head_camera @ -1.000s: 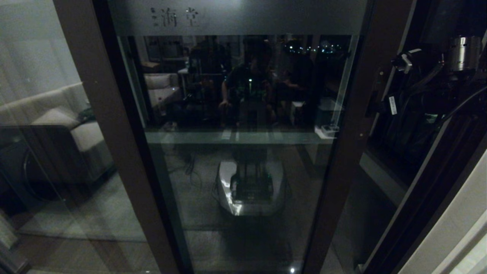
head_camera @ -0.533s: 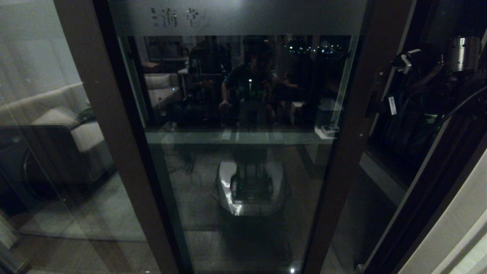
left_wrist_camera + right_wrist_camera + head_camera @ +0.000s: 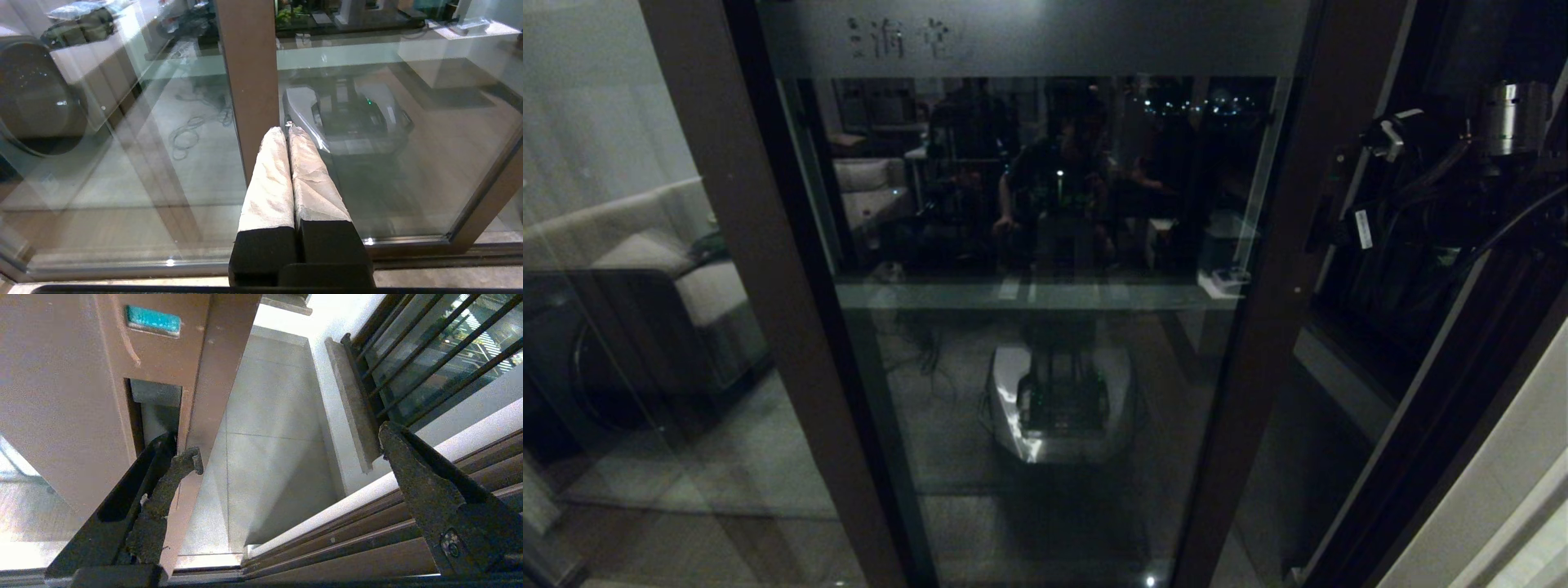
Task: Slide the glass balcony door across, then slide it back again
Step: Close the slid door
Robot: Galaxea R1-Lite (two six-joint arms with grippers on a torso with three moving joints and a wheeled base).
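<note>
Nothing has visibly shifted since the earlier frames. Low in its wrist view, the left gripper (image 3: 288, 130) is pressed together before the glass. At right, the right gripper (image 3: 286, 453) is spread, one fingertip (image 3: 179, 465) in the recessed handle (image 3: 157, 412). Beyond, the glass balcony door (image 3: 1029, 245) fills the centre.

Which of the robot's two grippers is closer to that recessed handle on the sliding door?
The right. The right gripper is open, one finger tucked into the recessed handle of the glass balcony door. The left gripper is shut, low before the glass, away from the handle.
</note>
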